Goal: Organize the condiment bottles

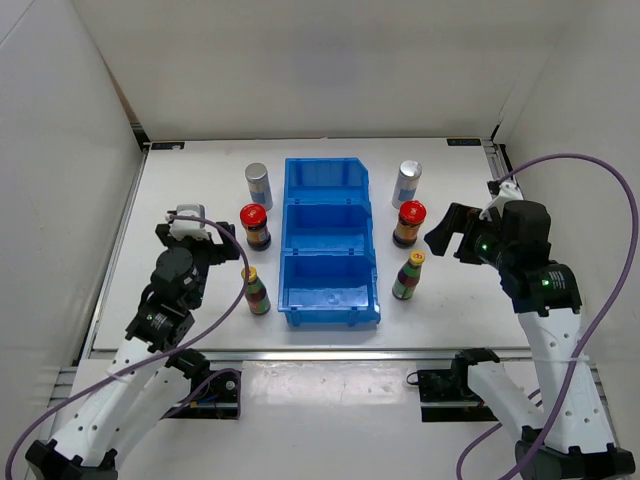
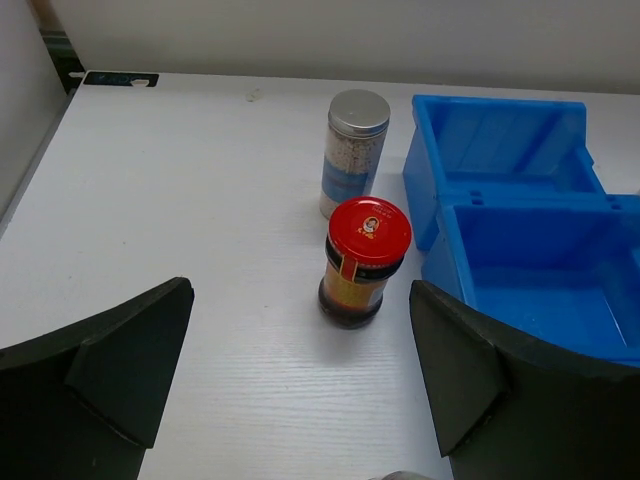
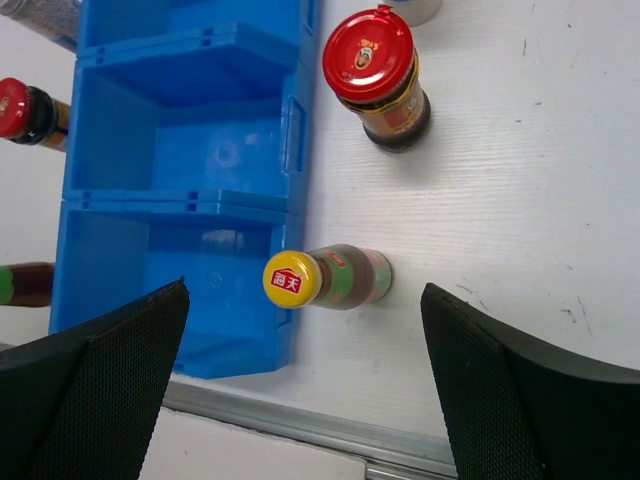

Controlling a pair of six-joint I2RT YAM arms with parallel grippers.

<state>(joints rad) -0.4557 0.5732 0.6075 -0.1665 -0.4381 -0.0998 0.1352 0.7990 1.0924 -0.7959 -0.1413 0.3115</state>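
Right wrist view: my right gripper [image 3: 303,290], spread and empty, hangs over the slim yellow-capped bottle [image 3: 335,278], upright just beside the blue bin [image 3: 180,200]; my left gripper [image 2: 300,290] is spread too. It looks rigid, slick, likely light and tippy, so I'd pinch its body below the cap.
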